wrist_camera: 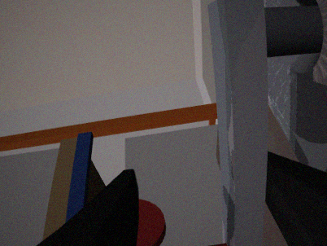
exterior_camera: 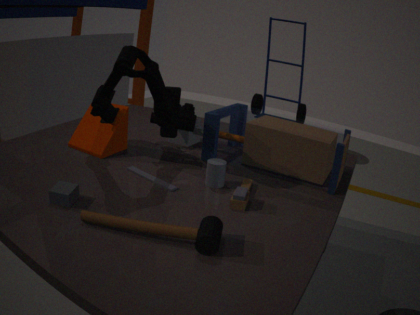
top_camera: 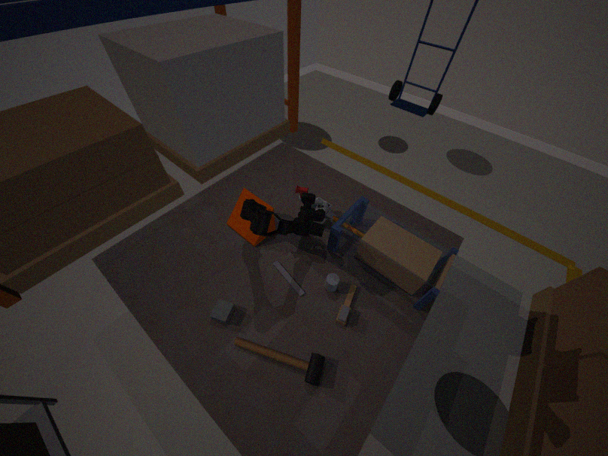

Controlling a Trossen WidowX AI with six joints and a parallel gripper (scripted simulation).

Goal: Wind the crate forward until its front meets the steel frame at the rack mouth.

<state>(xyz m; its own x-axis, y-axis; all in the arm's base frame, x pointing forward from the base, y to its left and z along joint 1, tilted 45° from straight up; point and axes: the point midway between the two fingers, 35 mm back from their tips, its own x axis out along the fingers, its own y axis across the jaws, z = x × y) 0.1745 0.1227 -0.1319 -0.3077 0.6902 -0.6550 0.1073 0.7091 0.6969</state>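
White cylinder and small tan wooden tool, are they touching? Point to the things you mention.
Apart. The top view shows it: a strip of brown bench (top_camera: 186, 294) (exterior_camera: 135, 271) lies between the white cylinder (top_camera: 332, 283) (exterior_camera: 215, 173) and the small tan wooden tool (top_camera: 349, 297) (exterior_camera: 239, 204).

Crate: tan, rectangular box (top_camera: 402, 252) (exterior_camera: 288, 149), upright inside the low, clear-panelled guard cubby (top_camera: 426, 298) (exterior_camera: 336, 169); full contact beneath it cannot be verified. Its front stands apart from the blue steel frame (top_camera: 332, 236) (exterior_camera: 210, 135) at the mouth. Strap: orange (top_camera: 348, 226) (exterior_camera: 230, 136), spanning that gap and passing through the frame opening towards the winch. Hand winch: pale grey housing (top_camera: 322, 205) (exterior_camera: 189, 138), on the tabletop outside the mouth, partly hidden. Winch handle: flat grey bar (wrist_camera: 250, 122), at the winch; a red, round-ended knob (top_camera: 301, 189) (wrist_camera: 152, 221) shows nearby. Key seating is not discernible.
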